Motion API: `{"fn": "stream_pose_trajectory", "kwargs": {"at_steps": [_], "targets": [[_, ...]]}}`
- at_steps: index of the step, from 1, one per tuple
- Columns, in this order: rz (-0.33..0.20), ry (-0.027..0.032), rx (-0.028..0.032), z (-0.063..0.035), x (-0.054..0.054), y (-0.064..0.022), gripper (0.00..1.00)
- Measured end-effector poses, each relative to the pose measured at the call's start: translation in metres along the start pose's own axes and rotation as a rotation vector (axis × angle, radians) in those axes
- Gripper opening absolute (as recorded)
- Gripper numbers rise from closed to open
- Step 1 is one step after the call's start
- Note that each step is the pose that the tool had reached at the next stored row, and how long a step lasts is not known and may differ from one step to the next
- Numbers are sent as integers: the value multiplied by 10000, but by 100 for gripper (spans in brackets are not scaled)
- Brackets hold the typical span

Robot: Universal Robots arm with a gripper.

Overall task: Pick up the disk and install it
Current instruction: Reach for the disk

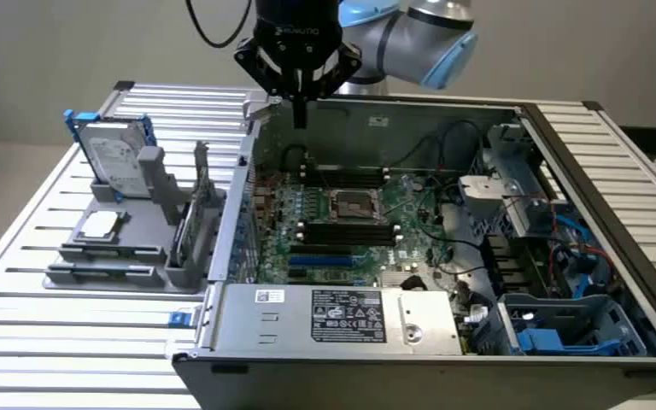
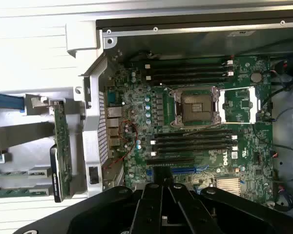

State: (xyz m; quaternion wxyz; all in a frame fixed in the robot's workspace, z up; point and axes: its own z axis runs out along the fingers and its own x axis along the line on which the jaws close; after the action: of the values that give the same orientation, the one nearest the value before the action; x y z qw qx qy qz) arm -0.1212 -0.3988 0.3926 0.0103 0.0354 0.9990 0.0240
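The gripper (image 1: 301, 118) carries the brand ROBOTIQ in pale letters on its black body. A white DELL logo stands on the motherboard (image 2: 244, 163). The power supply's black label (image 1: 348, 314) has print too small to read.

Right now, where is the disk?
The disk stands upright at the exterior view's left, in the grey rack beside the open case, just beyond the small chip.

One arm (image 1: 425, 34), gripper (image 1: 300, 122) pointing straight down
The gripper hangs vertical, its fingers (image 1: 300, 107) pressed together with nothing between them; the black wrist (image 1: 296, 43) sits directly above the fingers, the arm bending off beyond it
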Motion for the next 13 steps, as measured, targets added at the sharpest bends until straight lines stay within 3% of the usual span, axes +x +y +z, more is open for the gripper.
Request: {"fn": "stream_pose_trajectory", "kwargs": {"at_steps": [7, 13], "targets": [[0, 2, 0, -1, 20, 1, 11], [0, -5, 0, 41, 299, 135, 11]]}}
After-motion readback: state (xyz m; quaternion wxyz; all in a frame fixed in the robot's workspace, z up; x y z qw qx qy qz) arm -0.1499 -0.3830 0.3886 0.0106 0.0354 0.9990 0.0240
